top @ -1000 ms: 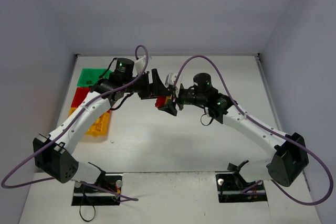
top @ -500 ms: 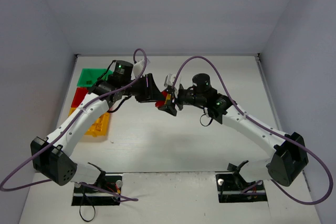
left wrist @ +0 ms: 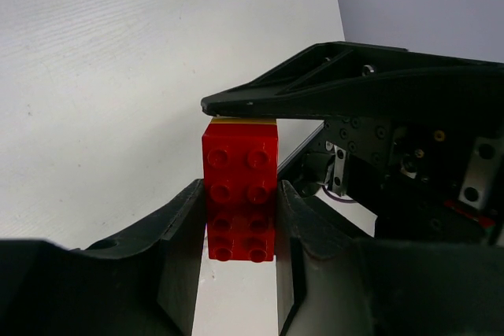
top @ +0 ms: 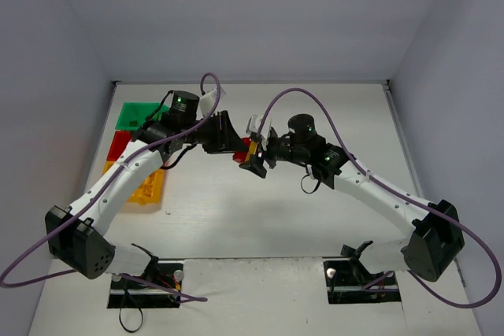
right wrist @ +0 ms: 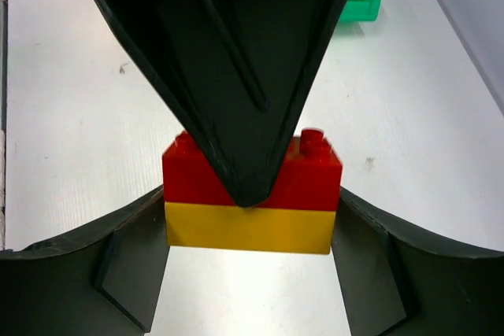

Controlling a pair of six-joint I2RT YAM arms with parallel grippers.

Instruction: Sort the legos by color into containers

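Currently your left fingers (left wrist: 179, 249) are clamped on both sides of the red brick (left wrist: 240, 194), which is stuck to a yellow brick (right wrist: 248, 227). Your right fingers (right wrist: 130, 265) are at the two ends of that yellow brick, but you cannot tell whether they grip it or not. You have both arms meeting tip to tip over the middle of the counter (top: 260, 210) with the joined pair between them, well apart from the green container (top: 135, 115), red container (top: 120, 144) and yellow-orange container (top: 144, 186) lined up along the counter's left edge.
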